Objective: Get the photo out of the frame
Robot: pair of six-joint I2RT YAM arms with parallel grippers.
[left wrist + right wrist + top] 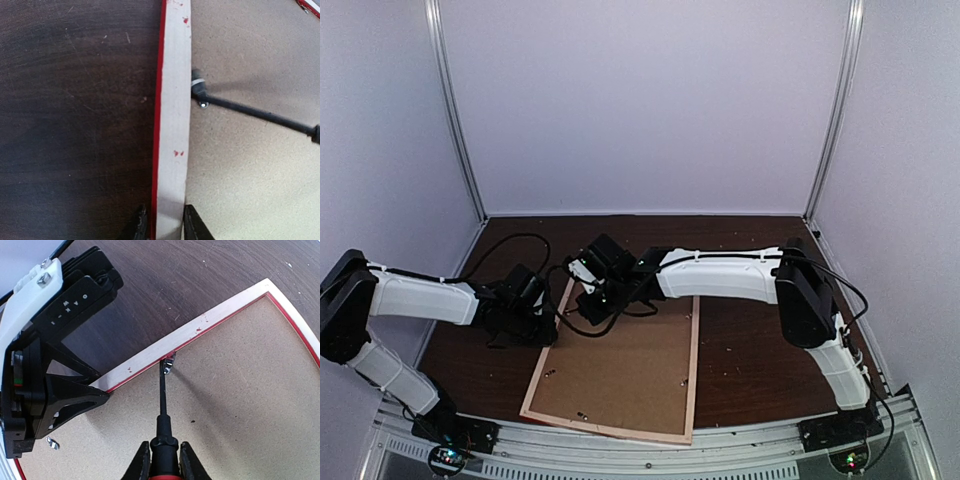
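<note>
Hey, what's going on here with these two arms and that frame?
The frame lies face down, with the brown backing board still in. The left gripper pinches its pale rim between its fingers. The right gripper holds a screwdriver, tip at a metal tab by the rim. The photo is not in sight.

Both end effectors (165, 217) (164, 452) clamped
</note>
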